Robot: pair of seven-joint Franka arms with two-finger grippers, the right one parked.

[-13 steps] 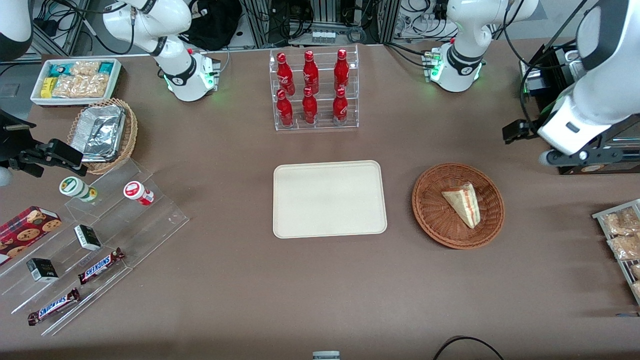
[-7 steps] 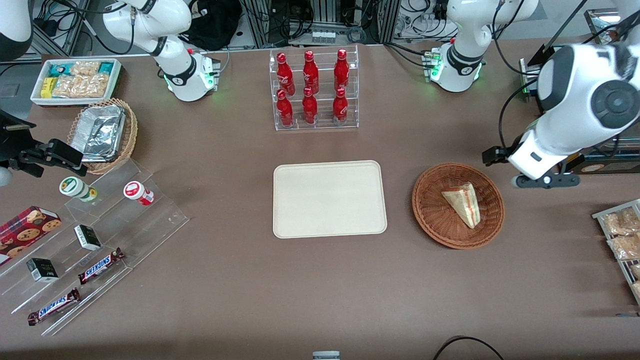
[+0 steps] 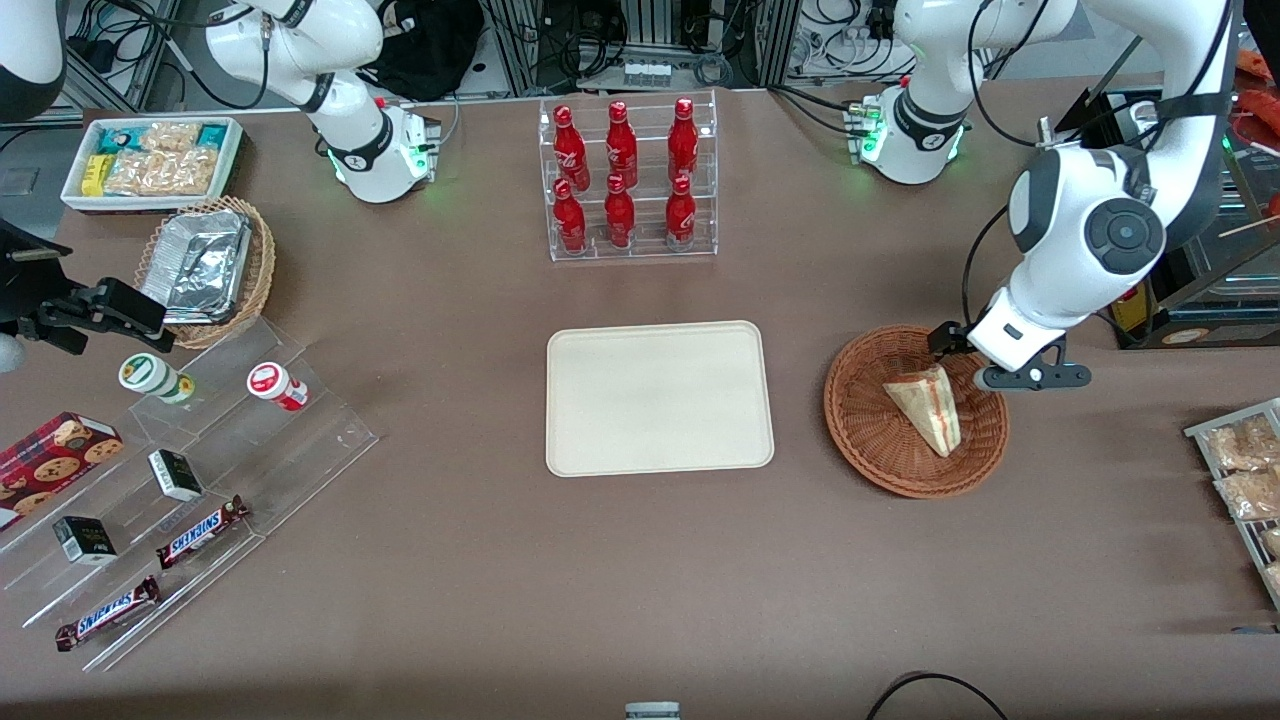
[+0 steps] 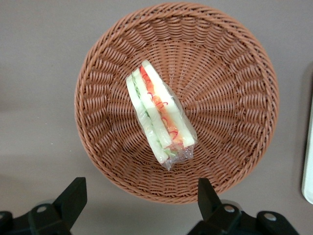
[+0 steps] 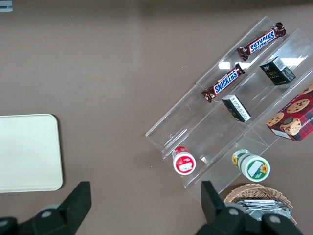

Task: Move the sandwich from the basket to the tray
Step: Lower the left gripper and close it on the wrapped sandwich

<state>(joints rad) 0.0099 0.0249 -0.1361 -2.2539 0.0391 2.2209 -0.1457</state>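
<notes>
Sandwich [image 4: 159, 117] – triangular wedge, pale bread, red/yellow/green filling along the edge, clear glossy film wrap – lies on its side in the basket [image 3: 870, 440], roughly centred. Basket is round, shallow, reddish-brown tight-woven wicker, sitting on the worktop [image 3: 480, 560] toward the working arm's end.

Left gripper [image 4: 142, 196] hangs above the basket rim that lies farther from the front camera; jaws spread wide, holding nothing, black fingertips [image 4: 73, 193] clear of the wicker.

Tray [image 3: 659, 397] – flat cream-beige rectangle, rounded corners, low raised rim, matte – sits mid-worktop beside the basket, apart from it, nothing on it.

Worktop is a matte brown sheet, smooth. Farther from the front camera than the tray: clear acrylic tiered rack of red bottles [image 3: 625, 175]. Toward the parked arm's end: stepped acrylic display [image 3: 250, 440] with Snickers bars [image 3: 200, 532], and a lighter tan wicker basket with crinkled foil trays [image 3: 200, 265]. Cable clutter and metal frames past the worktop's edge.
</notes>
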